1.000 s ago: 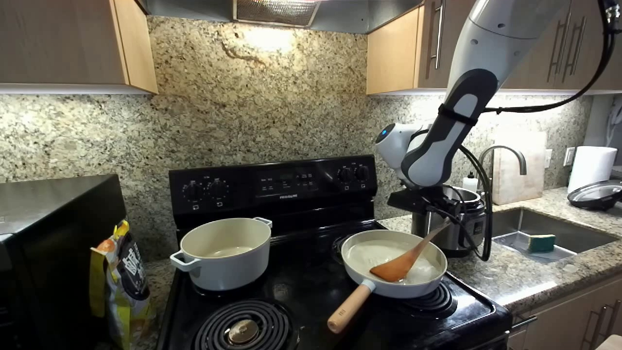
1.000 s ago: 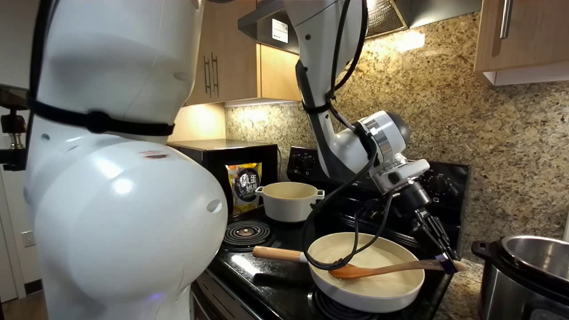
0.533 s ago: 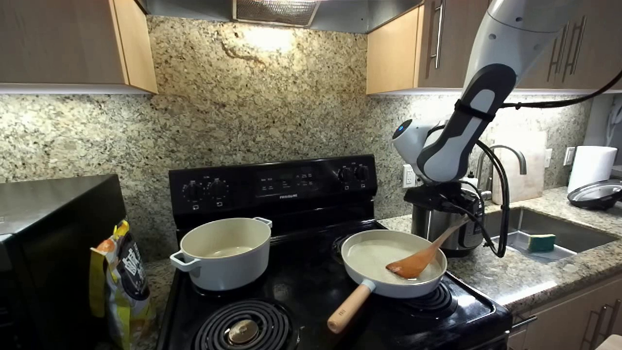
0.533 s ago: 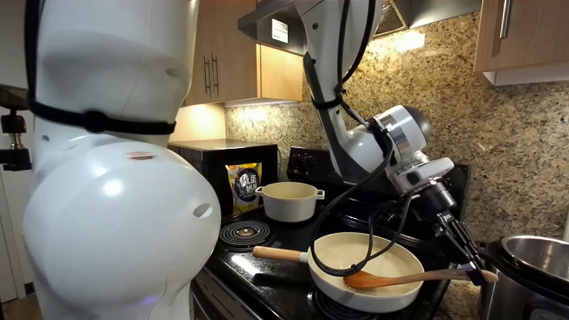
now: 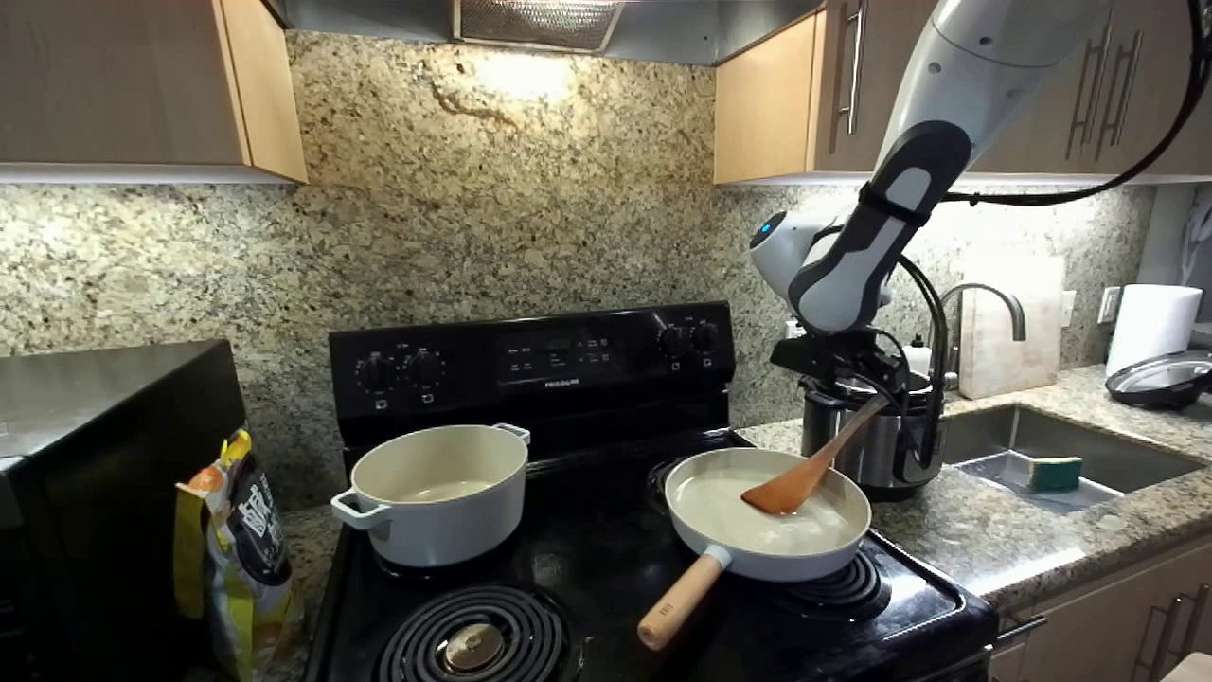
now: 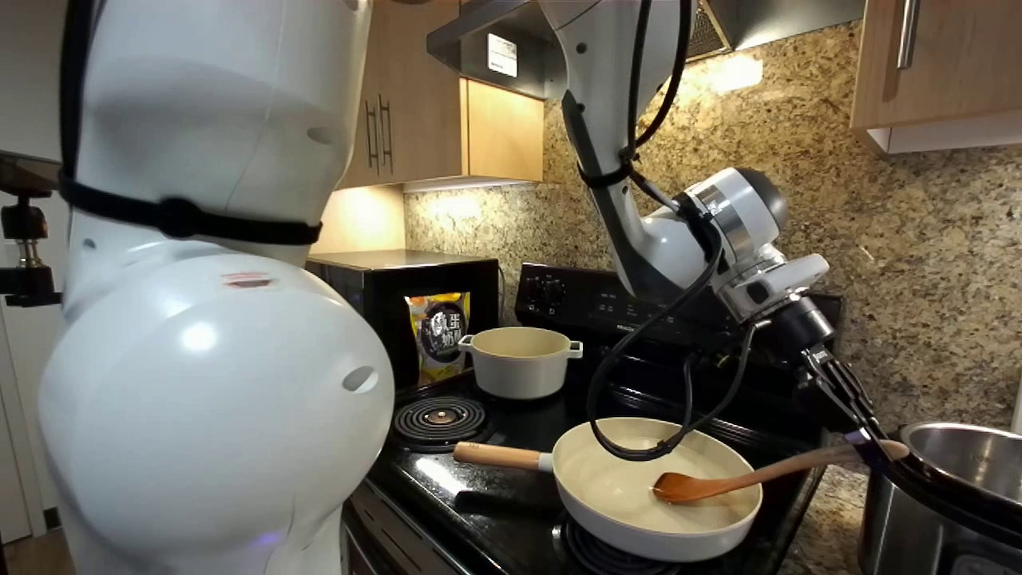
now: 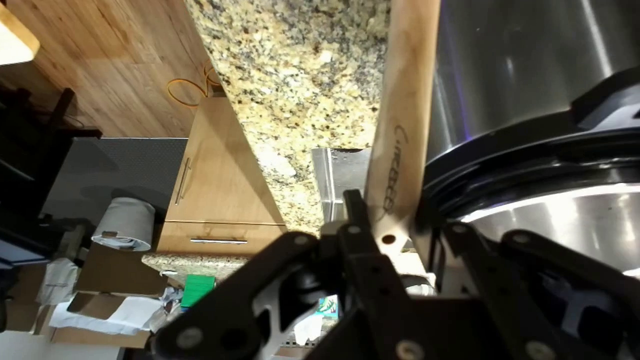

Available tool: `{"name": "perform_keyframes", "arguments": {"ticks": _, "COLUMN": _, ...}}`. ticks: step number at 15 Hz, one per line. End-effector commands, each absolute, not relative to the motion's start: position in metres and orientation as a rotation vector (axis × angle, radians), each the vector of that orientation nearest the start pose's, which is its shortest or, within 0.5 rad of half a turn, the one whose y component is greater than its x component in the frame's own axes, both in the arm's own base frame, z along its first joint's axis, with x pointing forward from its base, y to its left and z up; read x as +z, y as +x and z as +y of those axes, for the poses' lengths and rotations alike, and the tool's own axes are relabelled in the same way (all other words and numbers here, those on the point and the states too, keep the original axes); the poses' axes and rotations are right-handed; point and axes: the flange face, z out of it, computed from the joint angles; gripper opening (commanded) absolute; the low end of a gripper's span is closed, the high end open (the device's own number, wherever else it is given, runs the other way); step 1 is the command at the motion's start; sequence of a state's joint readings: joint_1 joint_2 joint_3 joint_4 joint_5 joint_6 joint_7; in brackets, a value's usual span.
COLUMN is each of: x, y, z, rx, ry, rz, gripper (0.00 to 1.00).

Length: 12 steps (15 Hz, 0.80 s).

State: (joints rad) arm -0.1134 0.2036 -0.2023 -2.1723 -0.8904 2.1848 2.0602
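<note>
Wooden, the spatula [image 5: 797, 484] is reaching blade-first into the pan [image 5: 786, 566] right of the pot [image 5: 440, 530] while my 2-fingered gripper [image 6: 869, 448] is clasping its handle end: grasp done, release seemingly remaining.

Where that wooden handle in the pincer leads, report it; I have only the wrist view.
Observer: To a spatula blade, which shows within the outline of the frying pan in both exterior views.
Operator: Name what else is on the stove.
Observer: A two-handled casserole pot, towards the back.
Operator: Now tell which way the frying pan's handle points.
Observer: Away from the pressure cooker, in both exterior views.
</note>
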Motion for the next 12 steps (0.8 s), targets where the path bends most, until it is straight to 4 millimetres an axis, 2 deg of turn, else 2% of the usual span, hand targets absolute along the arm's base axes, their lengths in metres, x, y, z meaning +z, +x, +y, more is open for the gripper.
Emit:
{"name": "perform_keyframes", "arguments": {"ticks": 1, "x": 0.294, "y": 0.536, "z": -0.170, "rx": 0.550, "ry": 1.600, "rz": -1.899, "gripper": 0.11}}
{"name": "perform_keyframes", "arguments": {"ticks": 4, "x": 0.290, "y": 0.546, "z": -0.147, "rx": 0.567, "ry": 1.655, "rz": -1.861, "gripper": 0.11}}
{"name": "perform_keyframes", "arguments": {"ticks": 8, "x": 0.281, "y": 0.535, "z": -0.127, "rx": 0.560, "ry": 1.727, "rz": -1.812, "gripper": 0.11}}
{"name": "perform_keyframes", "arguments": {"ticks": 12, "x": 0.270, "y": 0.516, "z": -0.136, "rx": 0.526, "ry": 1.718, "rz": -1.825, "gripper": 0.11}}
